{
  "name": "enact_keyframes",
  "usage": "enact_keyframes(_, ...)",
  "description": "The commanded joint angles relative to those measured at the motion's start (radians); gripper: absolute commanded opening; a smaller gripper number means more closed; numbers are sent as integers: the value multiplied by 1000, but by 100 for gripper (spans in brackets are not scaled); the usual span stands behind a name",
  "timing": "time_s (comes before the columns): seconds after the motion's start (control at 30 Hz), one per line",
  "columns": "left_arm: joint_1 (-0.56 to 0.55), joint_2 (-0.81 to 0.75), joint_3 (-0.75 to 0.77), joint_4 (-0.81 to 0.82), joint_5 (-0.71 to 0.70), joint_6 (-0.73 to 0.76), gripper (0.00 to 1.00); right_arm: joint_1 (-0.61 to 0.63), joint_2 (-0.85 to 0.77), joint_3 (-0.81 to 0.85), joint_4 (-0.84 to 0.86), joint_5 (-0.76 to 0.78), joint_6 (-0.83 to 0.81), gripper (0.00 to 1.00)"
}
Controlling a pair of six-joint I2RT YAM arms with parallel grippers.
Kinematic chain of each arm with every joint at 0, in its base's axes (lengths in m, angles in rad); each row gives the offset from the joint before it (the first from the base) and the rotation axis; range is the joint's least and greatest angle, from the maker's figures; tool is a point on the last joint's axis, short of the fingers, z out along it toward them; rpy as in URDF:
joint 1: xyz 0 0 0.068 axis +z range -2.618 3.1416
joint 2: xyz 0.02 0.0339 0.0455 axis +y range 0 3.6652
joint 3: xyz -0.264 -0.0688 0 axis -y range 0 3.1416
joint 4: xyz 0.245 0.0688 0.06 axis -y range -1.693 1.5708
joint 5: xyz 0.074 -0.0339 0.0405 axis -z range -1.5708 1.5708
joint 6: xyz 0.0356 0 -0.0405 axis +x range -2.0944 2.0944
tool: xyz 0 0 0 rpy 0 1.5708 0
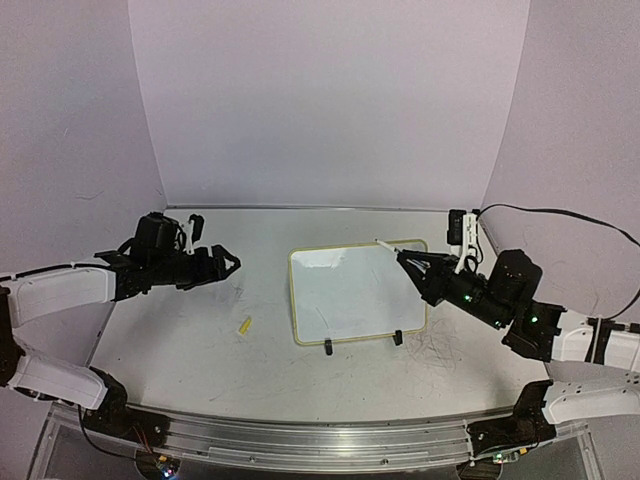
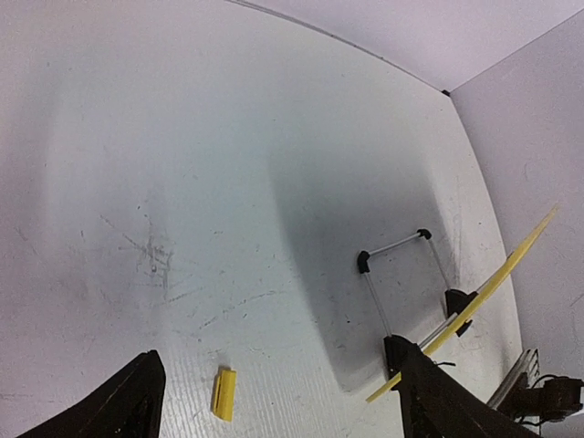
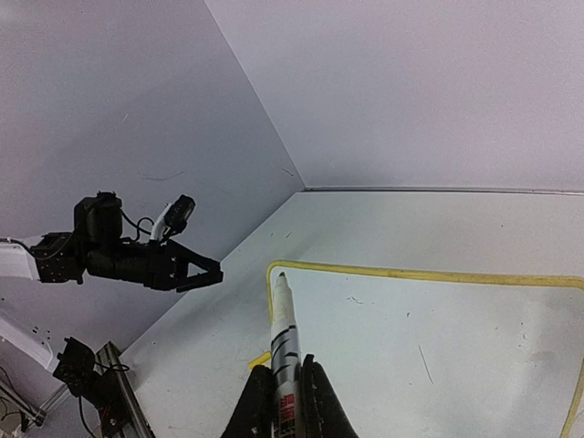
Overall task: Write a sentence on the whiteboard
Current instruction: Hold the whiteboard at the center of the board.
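Note:
The whiteboard (image 1: 350,300) stands tilted at the table's middle, with a pale-yellow rim and two black clip feet at its near edge. No yellow-green sentence shows on it, only a few faint specks. My right gripper (image 1: 412,266) is shut on a white pen (image 1: 390,249) with black markings. In the right wrist view the gripper (image 3: 288,367) holds the pen (image 3: 284,319) with its dark tip bare, over the board (image 3: 438,338). My left gripper (image 1: 228,264) is open and empty, left of the board. Its jaws (image 2: 278,356) stand wide apart above the table.
A small yellow pen cap (image 1: 244,326) lies on the table left of the board's near-left corner, and also shows in the left wrist view (image 2: 223,393). There the board's yellow rim (image 2: 497,278) shows edge-on. Pale walls close the left, back and right.

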Motion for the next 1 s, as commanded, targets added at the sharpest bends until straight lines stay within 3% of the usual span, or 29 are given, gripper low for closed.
enact_keyframes(0.0,27,1,96,12,152,80,94,-3,-25,45,-10,33,-13,0)
enact_keyframes(0.3,27,134,240,70,311,100,96,-3,26,109,-129,95,-75,0)
enact_keyframes(0.53,27,320,356,173,460,73,92,-1,87,142,-132,57,-88,0)
enact_keyframes(0.97,27,367,249,358,581,129,89,75,214,227,-188,105,-102,0)
